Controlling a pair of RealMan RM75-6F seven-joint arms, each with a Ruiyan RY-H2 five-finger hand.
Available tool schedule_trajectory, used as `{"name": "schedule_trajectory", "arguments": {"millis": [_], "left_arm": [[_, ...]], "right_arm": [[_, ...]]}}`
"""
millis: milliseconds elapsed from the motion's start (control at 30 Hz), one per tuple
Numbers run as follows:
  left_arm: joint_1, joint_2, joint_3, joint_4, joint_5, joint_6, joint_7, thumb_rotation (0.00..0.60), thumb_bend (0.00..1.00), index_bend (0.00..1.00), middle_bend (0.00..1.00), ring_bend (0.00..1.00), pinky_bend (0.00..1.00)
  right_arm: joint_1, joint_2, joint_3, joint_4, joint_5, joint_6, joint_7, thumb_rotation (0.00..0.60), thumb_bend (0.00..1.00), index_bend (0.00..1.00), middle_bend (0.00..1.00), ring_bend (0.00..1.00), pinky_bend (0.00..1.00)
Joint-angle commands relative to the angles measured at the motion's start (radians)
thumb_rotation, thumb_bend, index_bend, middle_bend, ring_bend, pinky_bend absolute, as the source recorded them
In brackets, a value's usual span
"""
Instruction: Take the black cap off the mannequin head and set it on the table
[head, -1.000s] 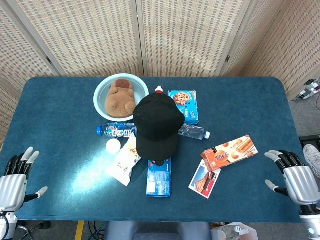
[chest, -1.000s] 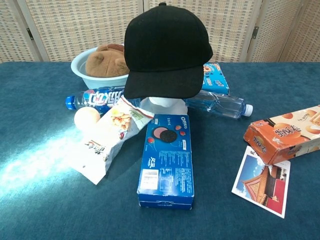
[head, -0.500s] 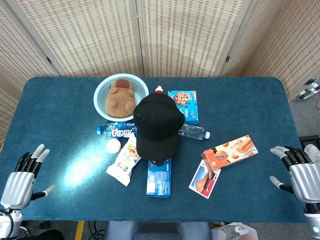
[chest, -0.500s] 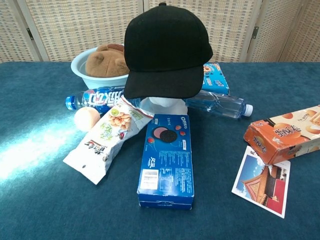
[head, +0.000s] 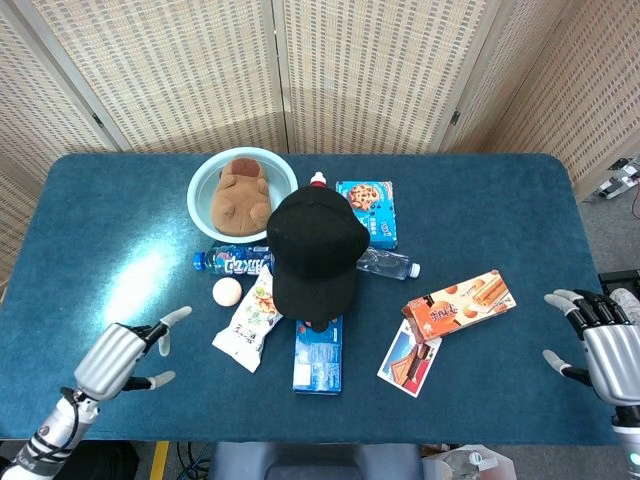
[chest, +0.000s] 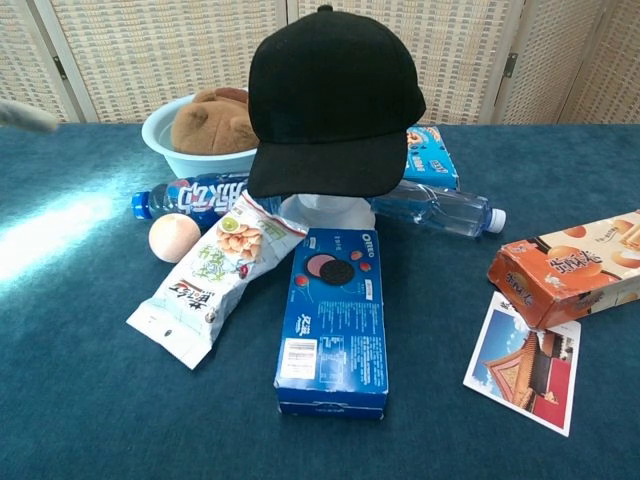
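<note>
The black cap (head: 313, 248) (chest: 332, 102) sits on the white mannequin head (chest: 325, 212) at the table's middle, its brim pointing toward the near edge and hiding most of the head. My left hand (head: 118, 355) hovers over the near left of the table with fingers apart, well left of the cap and holding nothing. My right hand (head: 603, 342) is at the near right edge, open and empty, far from the cap. In the chest view only a blurred fingertip (chest: 28, 116) shows at the left edge.
Around the head lie an Oreo box (head: 318, 353), a snack bag (head: 252, 320), a peach-coloured ball (head: 227, 291), two water bottles (head: 233, 262) (head: 388, 264), a blue cookie box (head: 368, 211), an orange wafer box (head: 459, 304) and a postcard (head: 409, 358). A light-blue bowl (head: 205, 178) holds a brown plush toy (head: 239, 195).
My left hand has swung inward from the near left corner toward the table's middle. The right hand has shifted slightly. The cap has not moved.
</note>
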Motion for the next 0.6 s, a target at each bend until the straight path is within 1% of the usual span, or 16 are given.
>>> {"name": "schedule_trajectory", "arguments": {"millis": [33, 167, 267, 433, 600], "left_arm": [[-0.058, -0.032, -0.008, 0.006, 0.023, -0.055, 0.001, 0.600, 0.04, 0.17, 0.84, 0.88, 1.00], [-0.111, -0.075, -0.016, 0.016, 0.023, -0.103, -0.009, 0.600, 0.04, 0.19, 0.94, 0.97, 1.00], [-0.146, -0.117, -0.024, 0.030, 0.023, -0.125, -0.014, 0.600, 0.04, 0.23, 1.00, 1.00, 1.00], [-0.192, -0.222, -0.050, 0.091, 0.022, -0.120, -0.008, 0.600, 0.04, 0.30, 1.00, 1.00, 1.00], [-0.226, -0.301, -0.083, 0.140, 0.001, -0.104, 0.002, 0.600, 0.04, 0.32, 1.00, 1.00, 1.00]], "right_arm": [[-0.001, -0.001, -0.001, 0.001, 0.000, -0.001, 0.000, 0.600, 0.08, 0.28, 0.26, 0.19, 0.23], [-0.001, -0.004, -0.004, 0.003, -0.003, -0.002, 0.002, 0.600, 0.08, 0.28, 0.26, 0.19, 0.23], [-0.003, -0.006, -0.006, 0.006, -0.001, -0.003, 0.005, 0.600, 0.08, 0.28, 0.26, 0.19, 0.23], [-0.006, -0.009, -0.008, 0.012, 0.000, -0.001, 0.010, 0.600, 0.08, 0.28, 0.26, 0.19, 0.23], [-0.012, -0.011, -0.011, 0.020, 0.001, 0.003, 0.017, 0.600, 0.08, 0.28, 0.26, 0.19, 0.23]]}}
